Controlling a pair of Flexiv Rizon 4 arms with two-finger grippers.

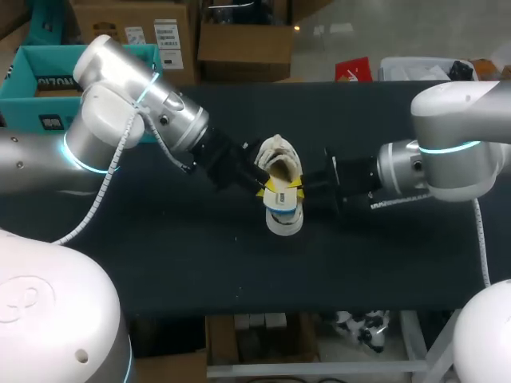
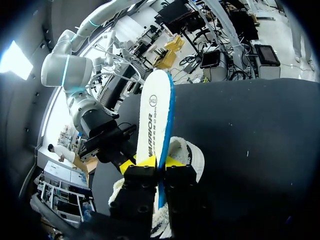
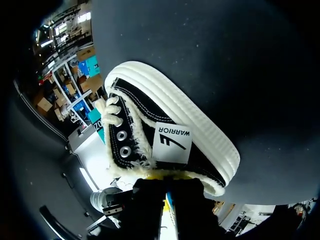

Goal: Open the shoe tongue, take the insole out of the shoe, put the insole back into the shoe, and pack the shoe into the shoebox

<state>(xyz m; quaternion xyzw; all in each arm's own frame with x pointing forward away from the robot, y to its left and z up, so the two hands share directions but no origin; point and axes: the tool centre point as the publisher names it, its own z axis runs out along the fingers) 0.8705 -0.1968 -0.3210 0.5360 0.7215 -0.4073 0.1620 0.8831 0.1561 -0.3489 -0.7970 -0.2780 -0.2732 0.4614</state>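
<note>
Left claw [image 2: 159, 163] clamps the insole [image 2: 153, 112], which rises ahead of it. Right claw [image 3: 169, 176] sits against the collar of the shoe [image 3: 200, 135]; its grip cannot be told.

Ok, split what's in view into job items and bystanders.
Job: black canvas sneaker; insole; both grippers; teal shoebox.
Bystanders: black table.

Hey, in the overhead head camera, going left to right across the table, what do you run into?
left arm → left end effector → shoe → right end effector → right arm
</note>
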